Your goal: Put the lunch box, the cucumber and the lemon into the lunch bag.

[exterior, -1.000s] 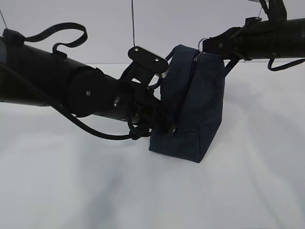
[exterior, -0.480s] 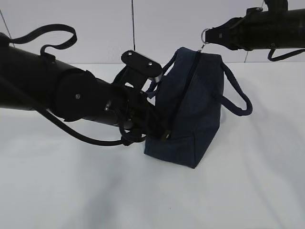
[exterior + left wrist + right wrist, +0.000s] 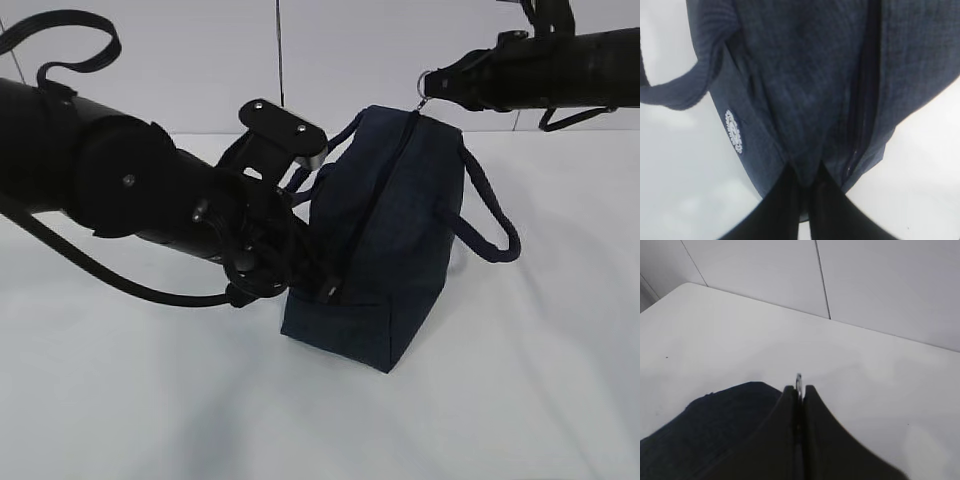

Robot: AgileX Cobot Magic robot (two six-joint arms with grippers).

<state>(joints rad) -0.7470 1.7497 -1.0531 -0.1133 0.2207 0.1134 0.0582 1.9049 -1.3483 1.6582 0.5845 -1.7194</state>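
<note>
A white table (image 3: 520, 380) fills the lower part of the exterior view, from about 8 o'clock round to 4 o'clock; its surface is plain and matte, with soft grey shadows near the middle. Behind it, from 10 o'clock to 2 o'clock, stands a pale wall (image 3: 350, 50) of flat panels, split by a thin dark vertical seam (image 3: 279, 50) at about 12 o'clock. In the right wrist view the table's rounded corner (image 3: 687, 286) lies at 10 o'clock, meeting the wall, where another seam (image 3: 822, 277) runs up toward 12 o'clock.
</note>
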